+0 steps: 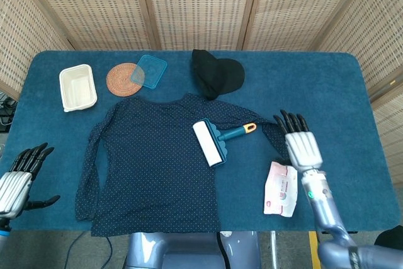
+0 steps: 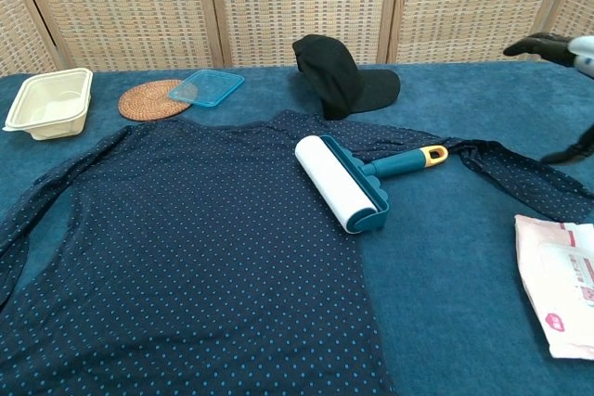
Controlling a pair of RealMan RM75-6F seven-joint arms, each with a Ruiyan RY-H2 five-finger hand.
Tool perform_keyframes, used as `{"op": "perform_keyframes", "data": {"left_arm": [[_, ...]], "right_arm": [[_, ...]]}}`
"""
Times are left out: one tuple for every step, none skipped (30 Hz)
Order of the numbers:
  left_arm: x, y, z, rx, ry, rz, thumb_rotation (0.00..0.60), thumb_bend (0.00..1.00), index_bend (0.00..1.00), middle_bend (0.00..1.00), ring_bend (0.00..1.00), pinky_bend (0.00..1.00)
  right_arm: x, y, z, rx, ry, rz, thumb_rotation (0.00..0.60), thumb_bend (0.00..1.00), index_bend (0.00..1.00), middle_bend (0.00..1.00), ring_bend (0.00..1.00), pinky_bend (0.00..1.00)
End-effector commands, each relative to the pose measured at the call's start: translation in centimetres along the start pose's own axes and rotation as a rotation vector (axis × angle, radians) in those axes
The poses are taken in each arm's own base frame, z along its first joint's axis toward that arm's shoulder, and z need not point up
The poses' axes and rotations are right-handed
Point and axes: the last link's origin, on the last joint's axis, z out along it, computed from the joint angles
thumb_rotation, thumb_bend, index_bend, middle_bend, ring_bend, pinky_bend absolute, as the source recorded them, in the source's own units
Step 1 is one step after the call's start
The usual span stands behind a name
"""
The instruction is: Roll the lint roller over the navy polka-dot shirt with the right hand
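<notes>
Near left edge: left hand (image 1: 16, 184), fingers spread, nothing held, over the table's near left corner. Near right: white plastic wipes packet with pink print (image 1: 281, 188) flat on blue tablecloth (image 1: 327, 86). Just right of it: right hand (image 1: 301, 143), fingers extended and apart, holding nothing, well clear of the roller; tips over the end of the shirt's right sleeve.

Centre: navy polka-dot long-sleeved shirt (image 1: 151, 168) spread flat, collar toward far side. White lint roller with teal frame and orange-tipped handle (image 1: 217, 140) lying on shirt's right chest area, drum pointing near-right to far-left, handle out to the right; no hand touching it.

Far: black cap (image 1: 217, 74) just beyond collar. Far left: round woven coaster (image 1: 123, 80), clear blue plastic lid (image 1: 150, 70) overlapping its right edge, cream rectangular food container (image 1: 77, 87) leftmost.
</notes>
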Motion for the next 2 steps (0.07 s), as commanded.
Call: {"op": "perform_keyframes", "data": {"left_arm": [[0.12, 0.11, -0.15, -0.007, 0.005, -0.003, 0.6, 0.0, 0.0, 0.0, 0.0, 0.0], [0.16, 0.15, -0.19, -0.011, 0.007, -0.004, 0.6, 0.0, 0.0, 0.0, 0.0, 0.0]], "right_arm": [[-0.73, 3.83, -4.22, -0.001, 0.015, -0.036, 0.6, 0.0, 0.0, 0.0, 0.0, 0.0], [-0.83, 3.98, -4.53, 0.002, 0.027, -0.044, 0.6, 0.0, 0.0, 0.0, 0.0, 0.0]]}}
